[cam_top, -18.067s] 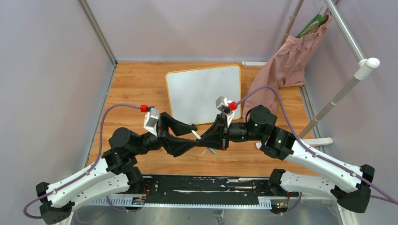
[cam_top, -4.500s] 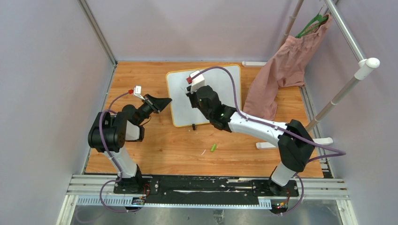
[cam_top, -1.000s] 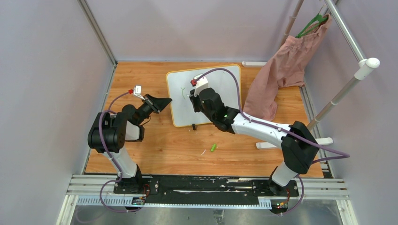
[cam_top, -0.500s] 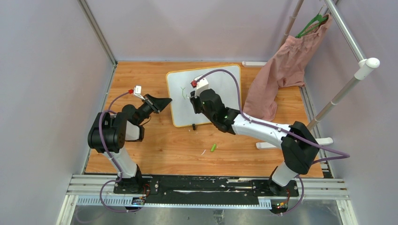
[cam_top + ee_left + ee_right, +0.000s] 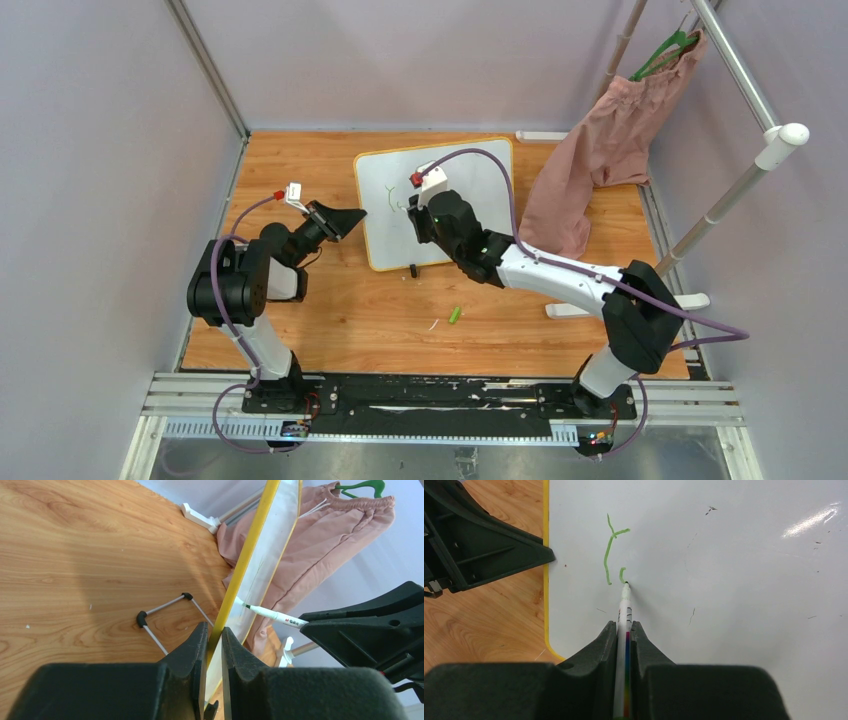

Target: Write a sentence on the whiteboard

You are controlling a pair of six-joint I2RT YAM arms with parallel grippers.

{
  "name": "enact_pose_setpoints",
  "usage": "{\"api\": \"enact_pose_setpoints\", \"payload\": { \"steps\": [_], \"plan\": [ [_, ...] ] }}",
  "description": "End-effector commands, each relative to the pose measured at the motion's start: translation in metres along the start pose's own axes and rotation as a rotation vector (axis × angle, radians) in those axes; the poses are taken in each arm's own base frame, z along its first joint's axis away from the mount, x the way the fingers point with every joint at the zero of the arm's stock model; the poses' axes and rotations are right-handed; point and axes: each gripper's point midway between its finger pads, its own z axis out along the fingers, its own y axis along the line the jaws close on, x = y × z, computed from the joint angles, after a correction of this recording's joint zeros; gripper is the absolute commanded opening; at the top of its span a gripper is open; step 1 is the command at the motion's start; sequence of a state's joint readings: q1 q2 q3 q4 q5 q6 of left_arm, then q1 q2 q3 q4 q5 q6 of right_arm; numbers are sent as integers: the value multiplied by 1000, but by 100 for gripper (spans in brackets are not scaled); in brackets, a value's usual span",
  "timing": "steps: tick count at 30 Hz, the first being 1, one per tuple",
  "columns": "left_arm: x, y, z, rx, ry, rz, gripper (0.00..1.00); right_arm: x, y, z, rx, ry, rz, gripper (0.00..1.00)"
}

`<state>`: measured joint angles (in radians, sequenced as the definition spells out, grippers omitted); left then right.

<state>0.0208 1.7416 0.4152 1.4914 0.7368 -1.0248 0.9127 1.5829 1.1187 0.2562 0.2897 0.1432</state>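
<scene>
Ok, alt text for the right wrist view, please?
The right gripper holds a white marker, tip on the whiteboard at a short green curve beside a green Y. The left gripper meets the board's yellow edge at left.

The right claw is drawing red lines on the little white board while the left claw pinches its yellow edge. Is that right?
Not quite: the lines are green, not red. The right wrist view shows the right claw holding a white-barrelled marker, its tip on the small white yellow-rimmed whiteboard beside thin green marker strokes. The left claw does pinch the yellow edge.
</scene>
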Motion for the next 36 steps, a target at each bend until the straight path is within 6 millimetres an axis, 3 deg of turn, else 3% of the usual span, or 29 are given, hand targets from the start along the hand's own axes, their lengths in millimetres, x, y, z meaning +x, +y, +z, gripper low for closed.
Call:
{"api": "enact_pose_setpoints", "payload": {
  "steps": [1,19,36],
  "plan": [
    [-9,-23,4,79,-15,63,0,-8,-26,-4,85,-7,3,0],
    [-1,-29,8,99,7,58,0,-28,-25,4,83,-37,0,0],
    [-1,-30,8,100,8,56,0,-11,-9,6,4,11,10,0]
  ]
}}
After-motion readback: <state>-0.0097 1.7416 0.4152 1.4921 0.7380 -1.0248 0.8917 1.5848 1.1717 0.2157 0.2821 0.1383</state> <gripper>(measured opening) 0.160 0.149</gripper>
